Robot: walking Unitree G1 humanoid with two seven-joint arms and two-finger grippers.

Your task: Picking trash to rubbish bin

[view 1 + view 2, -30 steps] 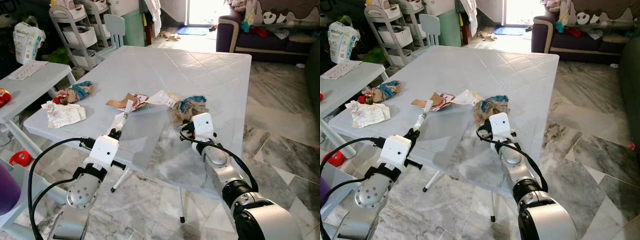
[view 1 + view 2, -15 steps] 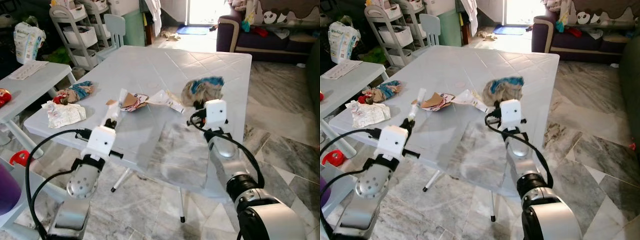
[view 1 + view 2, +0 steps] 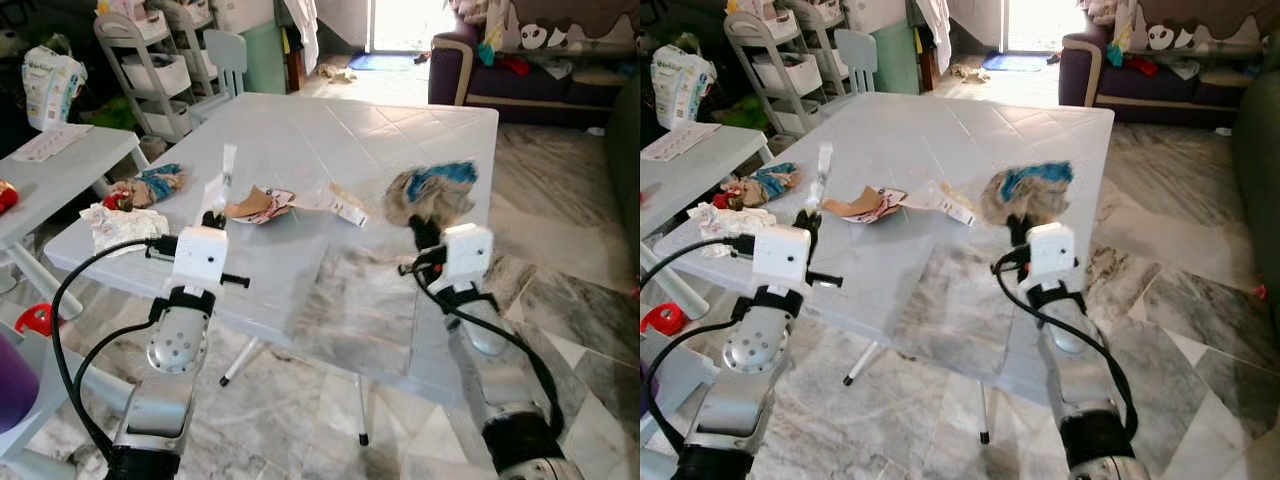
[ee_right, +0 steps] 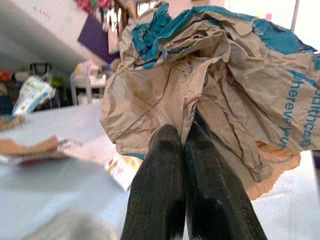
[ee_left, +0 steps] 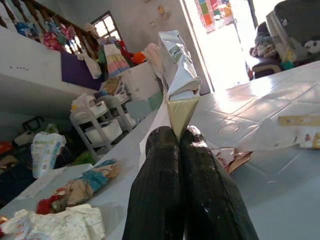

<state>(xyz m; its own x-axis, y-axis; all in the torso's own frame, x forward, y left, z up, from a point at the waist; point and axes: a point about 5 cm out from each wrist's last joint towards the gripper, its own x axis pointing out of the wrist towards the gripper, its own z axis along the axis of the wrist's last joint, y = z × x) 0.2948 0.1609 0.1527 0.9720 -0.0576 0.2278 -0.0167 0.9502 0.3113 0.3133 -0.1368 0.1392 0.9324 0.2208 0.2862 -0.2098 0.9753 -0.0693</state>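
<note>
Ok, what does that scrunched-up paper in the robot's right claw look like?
The crumpled paper bag is brown with blue patches and blue printed letters, creased all over and balled up. The right claw has its two black fingers shut on its lower folds, holding it up above the white table, so only the claw touches it.

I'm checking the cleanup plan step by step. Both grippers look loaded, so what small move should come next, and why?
Probably turn away from the white table toward the purple bin, keeping both grips shut. The left gripper is shut on a folded white wrapper and the right gripper on a crumpled brown and blue paper bag, both lifted off the table, and I can make out part of a purple bin at the lower left.
</note>
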